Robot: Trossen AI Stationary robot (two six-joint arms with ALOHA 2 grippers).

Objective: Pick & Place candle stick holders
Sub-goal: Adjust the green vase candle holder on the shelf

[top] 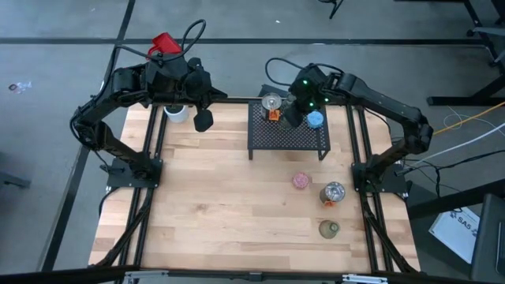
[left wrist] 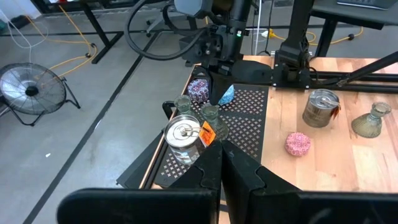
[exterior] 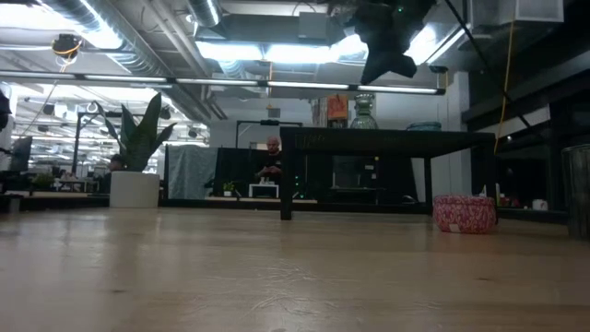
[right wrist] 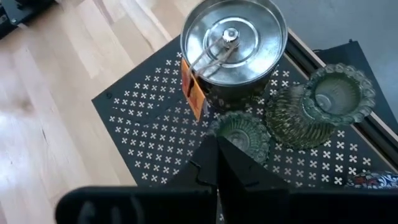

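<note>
A black mesh rack (top: 288, 134) stands at the table's far edge. On it are a silvery holder with an orange tag (right wrist: 233, 43), two olive-green glass holders (right wrist: 239, 129) (right wrist: 323, 102), a purple-speckled holder (left wrist: 199, 90) and a blue one (top: 316, 120). My right gripper (right wrist: 217, 146) hangs shut above the rack, its tips over the nearer green holder and clear of it in the low view (exterior: 385, 55). On the table to the right rest a pink holder (top: 301, 181), a second silvery holder (top: 333, 192) and an olive-green glass holder (top: 329, 229). My left gripper (top: 203, 121) waits shut, raised over the far left.
A white pot with a green plant (exterior: 135, 180) stands at the far left, beside the left arm. Bare wood stretches across the table's middle and near side (top: 229, 213). A person shows far off in the room behind the rack (exterior: 271, 161).
</note>
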